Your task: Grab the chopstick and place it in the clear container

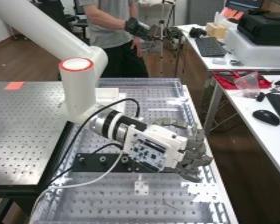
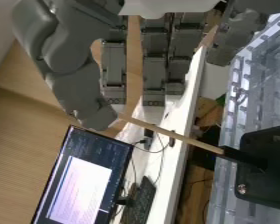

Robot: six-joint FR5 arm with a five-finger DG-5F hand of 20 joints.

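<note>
In the high view the hand (image 1: 192,156) is over the right side of the perforated bench, its fingers partly curled. The wrist view shows the hand (image 2: 154,75) with its fingers partly curled and the thumb apart from them. The thin wooden chopstick (image 2: 174,134) slants past the fingertips; one end meets the thumb tip in this view, whether touching I cannot tell. Its other end runs into a black holder (image 2: 260,167). Clear ribbed plastic (image 2: 232,112), perhaps the clear container's wall, stands beside the holder; in the high view clear plastic (image 1: 140,83) borders the bench's far end.
A black bar (image 1: 91,161) lies across the bench under the arm, with cables looping around it. Behind the arm is a white box (image 1: 108,94). To the right stands a white table (image 1: 252,131) with a mouse and keyboard; a monitor (image 2: 84,175) shows in the wrist view.
</note>
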